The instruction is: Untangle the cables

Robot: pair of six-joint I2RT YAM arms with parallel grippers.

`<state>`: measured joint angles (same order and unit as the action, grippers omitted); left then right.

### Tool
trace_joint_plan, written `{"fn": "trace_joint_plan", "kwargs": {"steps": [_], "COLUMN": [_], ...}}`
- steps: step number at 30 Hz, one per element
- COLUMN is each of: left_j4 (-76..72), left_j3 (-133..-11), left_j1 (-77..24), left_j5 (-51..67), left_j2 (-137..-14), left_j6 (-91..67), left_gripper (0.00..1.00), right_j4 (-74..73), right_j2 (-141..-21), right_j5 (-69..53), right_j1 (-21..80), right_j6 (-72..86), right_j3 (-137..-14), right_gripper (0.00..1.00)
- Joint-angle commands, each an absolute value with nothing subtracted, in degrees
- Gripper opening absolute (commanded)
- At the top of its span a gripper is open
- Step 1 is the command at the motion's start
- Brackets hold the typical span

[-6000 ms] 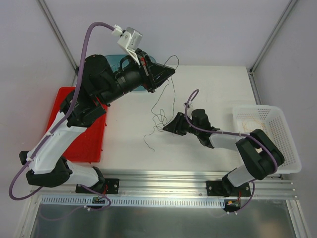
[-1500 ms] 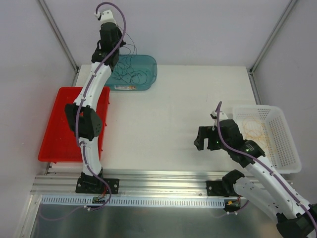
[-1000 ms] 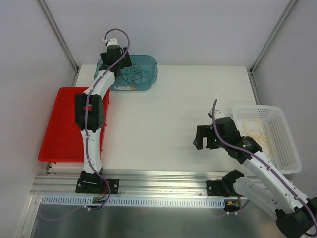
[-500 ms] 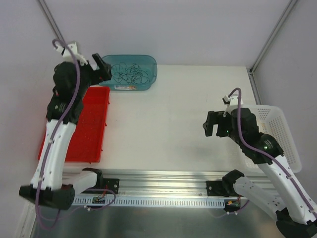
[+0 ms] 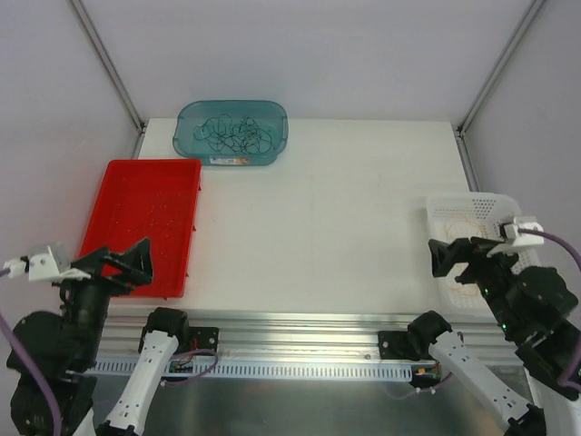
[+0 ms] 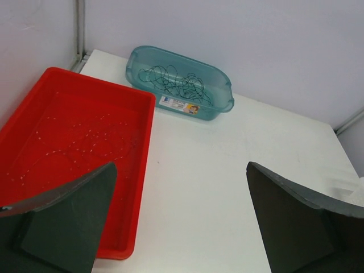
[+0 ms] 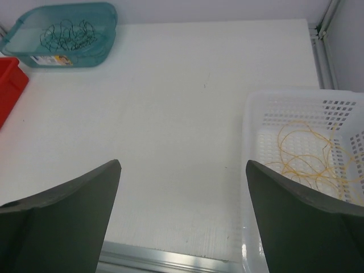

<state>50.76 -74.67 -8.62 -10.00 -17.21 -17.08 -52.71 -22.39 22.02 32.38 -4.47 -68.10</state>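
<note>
Cables (image 5: 234,136), Fig. 1: where do they lie? (Operator)

(a) You see a dark tangle of them inside the teal tub (image 5: 272,113) at the far left of the table (image 5: 345,200). (b) Yellow-orange cables (image 7: 310,156) lie in loose loops on the floor of the white basket (image 7: 284,95) at the right edge. (Guide)

Any writing? (Operator)

1 label (image 6: 179,105) on the tub's near wall, white with a small coloured picture. Its print is too small for you to read. (Guide)

Edges and room? (Operator)

The red tray (image 5: 145,209) lies along the left edge, its far end just beside the tub. Between tray and basket you have a broad stretch of bare white tabletop. An aluminium rail (image 5: 300,327) runs along the near edge. 2 slanted frame posts (image 5: 104,54) rise at the far corners in front of plain pale walls (image 5: 363,54). (Guide)

And the fingers? (Operator)

In the top view the left gripper (image 5: 123,262) shows over the tray's near end and the right gripper (image 5: 463,259) over the basket's near left corner. Both pairs of fingers are spread wide and hold nothing, well apart from either group of cables. (Guide)
</note>
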Motion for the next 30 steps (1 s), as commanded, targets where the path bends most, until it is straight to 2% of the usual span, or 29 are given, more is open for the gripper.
{"fn": "trace_joint_plan", "kwargs": {"steps": [1,13,18,30], "left_j4": [59.57,66.36,66.45,66.71], "left_j3": [-71.99,-68.03,-65.22,-55.9], "left_j1": [-9.14,-9.14,-9.14,-9.23], "left_j5": [-14.41,-15.82,-15.21,-11.33], "left_j2": [-12.06,-0.18,5.7,9.14], "left_j6": [-18.1,-17.93,-19.42,-21.09], "left_gripper": [0.99,0.99,0.99,0.99], "right_j4": [-58.08,-63.01,-66.7,-67.94], "right_j2": [-16.36,4.47,7.03,10.2], "right_j5": [26.19,28.12,30.23,32.17], "right_j1": [32.34,32.34,32.34,32.96], "right_j6": [-5.63,-2.02,-1.85,-1.41], "right_j3": [-66.8,-62.4,-63.28,-63.02], "right_gripper": [0.97,0.97,0.97,0.97]}}
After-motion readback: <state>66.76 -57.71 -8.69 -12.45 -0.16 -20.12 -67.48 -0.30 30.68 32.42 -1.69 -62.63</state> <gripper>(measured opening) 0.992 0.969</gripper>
